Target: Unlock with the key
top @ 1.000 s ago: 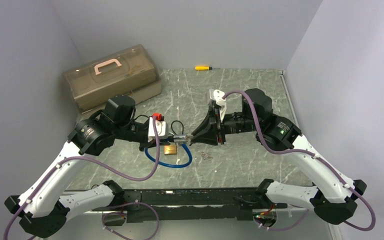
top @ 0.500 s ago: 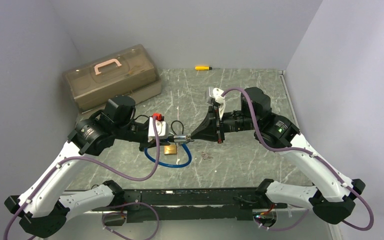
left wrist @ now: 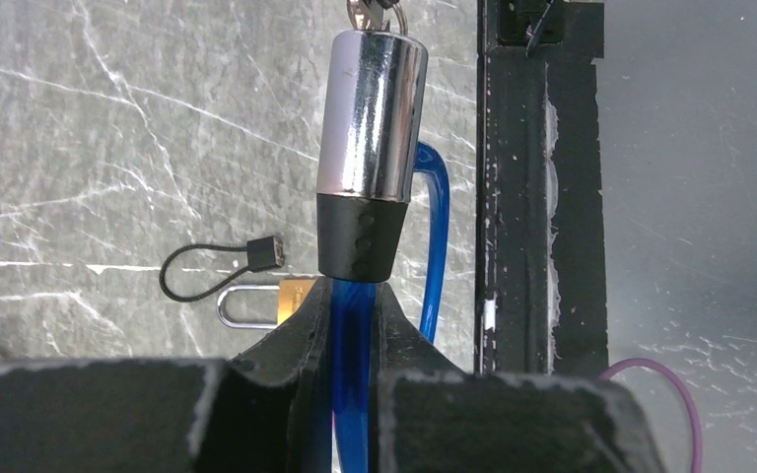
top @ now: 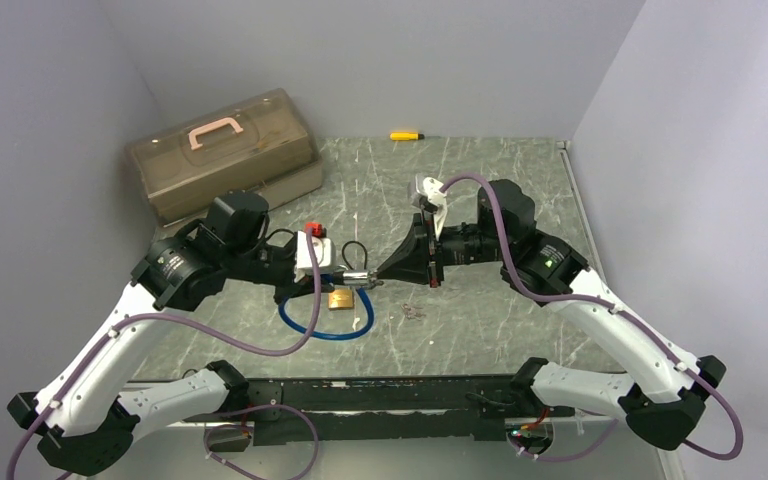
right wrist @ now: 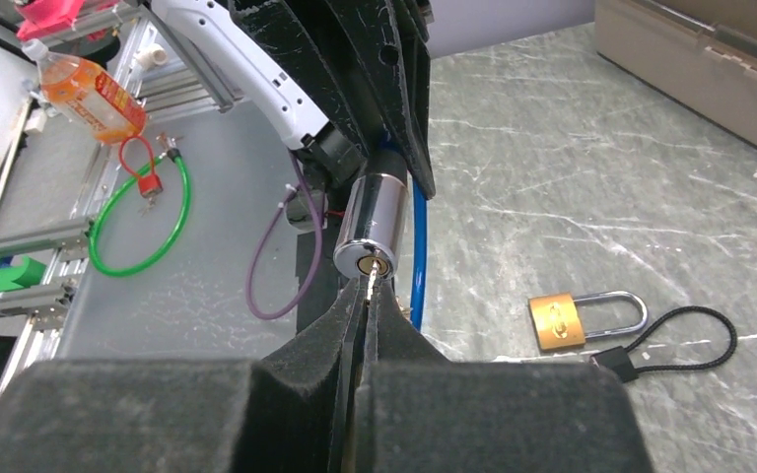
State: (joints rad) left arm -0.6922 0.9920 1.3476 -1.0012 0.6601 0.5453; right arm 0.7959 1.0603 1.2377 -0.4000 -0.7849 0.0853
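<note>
My left tool is pinching the cable, steadying the lock mid-frame; my right tool is pinching the key at its keyhole. Next, I reckon: seating, then turning.

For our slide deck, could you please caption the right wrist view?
Right gripper holding the key at the keyhole of the lock held by the left gripper, padlock nearby.

Brown toolbox, pink handle, at far-left of desk. Yellow screwdriver at far edge. Brass padlock flat mid-desk; black cord loop just beside it. Small metal bits nearby, unidentifiable.
</note>
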